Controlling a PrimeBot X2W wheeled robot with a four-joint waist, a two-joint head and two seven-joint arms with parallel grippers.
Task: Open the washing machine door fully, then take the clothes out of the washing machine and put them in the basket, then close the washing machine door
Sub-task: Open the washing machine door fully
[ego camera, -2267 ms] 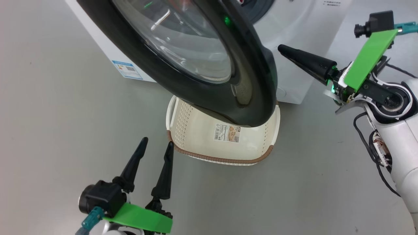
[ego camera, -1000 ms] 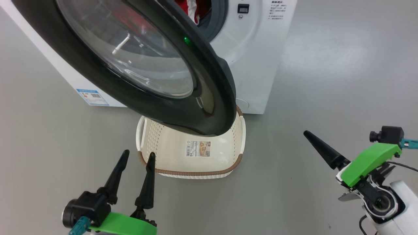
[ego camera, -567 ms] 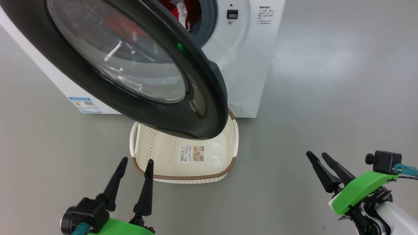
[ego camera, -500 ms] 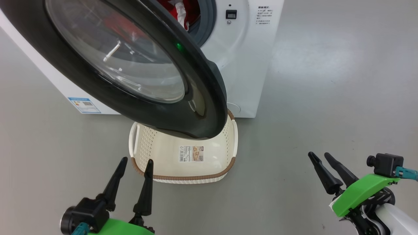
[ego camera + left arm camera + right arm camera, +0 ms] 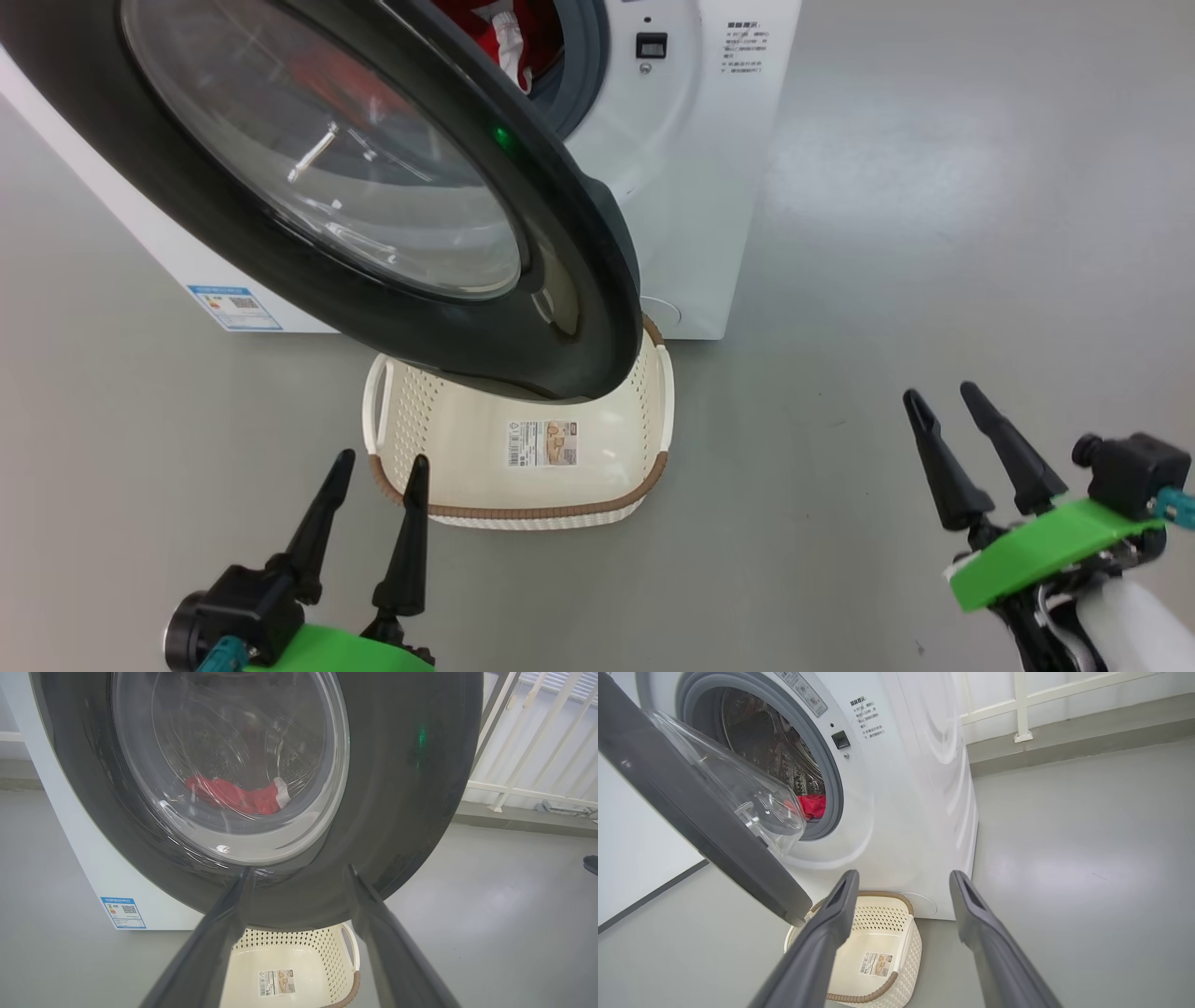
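You had the washing machine door point(image 5: 327, 177) swung out from the washing machine point(image 5: 681, 187), its black rim hanging over the back of the basket point(image 5: 551, 511), which sat on the floor point(image 5: 887, 233) just in front of the machine with a paper label on its bottom. The clothes point(image 5: 812, 805) lay inside the drum behind the grey gasket, a red bundle with white trim. Both grippers hovered empty with fingers spread wide. The left gripper point(image 5: 384, 456) was near the basket's front left corner, and the right gripper point(image 5: 939, 389) was well apart to the basket's right, over bare floor.
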